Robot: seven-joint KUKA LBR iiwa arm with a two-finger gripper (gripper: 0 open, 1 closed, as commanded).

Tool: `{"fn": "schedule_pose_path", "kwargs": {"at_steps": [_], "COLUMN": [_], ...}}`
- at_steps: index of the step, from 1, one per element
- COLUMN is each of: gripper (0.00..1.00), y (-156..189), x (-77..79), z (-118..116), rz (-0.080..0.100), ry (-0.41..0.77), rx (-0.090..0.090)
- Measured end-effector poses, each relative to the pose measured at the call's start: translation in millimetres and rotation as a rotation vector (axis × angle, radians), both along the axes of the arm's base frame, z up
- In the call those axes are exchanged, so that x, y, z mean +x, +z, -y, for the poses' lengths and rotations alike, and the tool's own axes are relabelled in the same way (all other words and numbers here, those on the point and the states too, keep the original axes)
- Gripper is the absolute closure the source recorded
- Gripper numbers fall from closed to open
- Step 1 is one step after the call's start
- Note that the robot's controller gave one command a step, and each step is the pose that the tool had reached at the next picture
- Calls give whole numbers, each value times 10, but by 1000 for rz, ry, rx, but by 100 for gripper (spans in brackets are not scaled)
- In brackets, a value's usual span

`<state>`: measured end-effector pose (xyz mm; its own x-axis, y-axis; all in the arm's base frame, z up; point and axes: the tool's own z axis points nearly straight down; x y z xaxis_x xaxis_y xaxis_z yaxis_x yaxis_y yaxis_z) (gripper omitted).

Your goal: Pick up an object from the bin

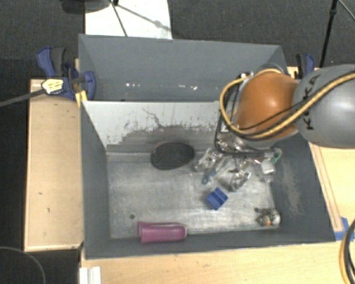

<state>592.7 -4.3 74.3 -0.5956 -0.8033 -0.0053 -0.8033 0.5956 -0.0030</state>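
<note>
- The arm point(338, 110) reached into the bin point(165, 70) from the right, with its orange cover point(265, 102) and looped cables above the right half of the floor.
- The gripper point(228, 171) was low over the floor, right of centre and toward the back wall.
- Whether the gripper was released or clenched could not be told from the tangle of metal parts.
- A blue block point(216, 199) lay tilted on the floor just in front of the gripper. It was the nearest thing to it and appeared apart from it.
- A black oval point(173, 155) lay flat near the back wall, just left of the gripper.
- A purple tube point(161, 232) lay on its side along the front wall, left of centre and well apart from the gripper.
- A small mottled lump point(267, 218) sat in the front right corner.
</note>
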Motion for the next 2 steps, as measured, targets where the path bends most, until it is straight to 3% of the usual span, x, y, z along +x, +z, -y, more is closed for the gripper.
{"fn": "schedule_pose_path", "kwargs": {"at_steps": [1,2], "gripper": [100,100], "y": [15,100], "x": [13,17], "z": [-7,-10], "rz": [3,-2], "ry": [-3,-7], "rx": [1,0]}}
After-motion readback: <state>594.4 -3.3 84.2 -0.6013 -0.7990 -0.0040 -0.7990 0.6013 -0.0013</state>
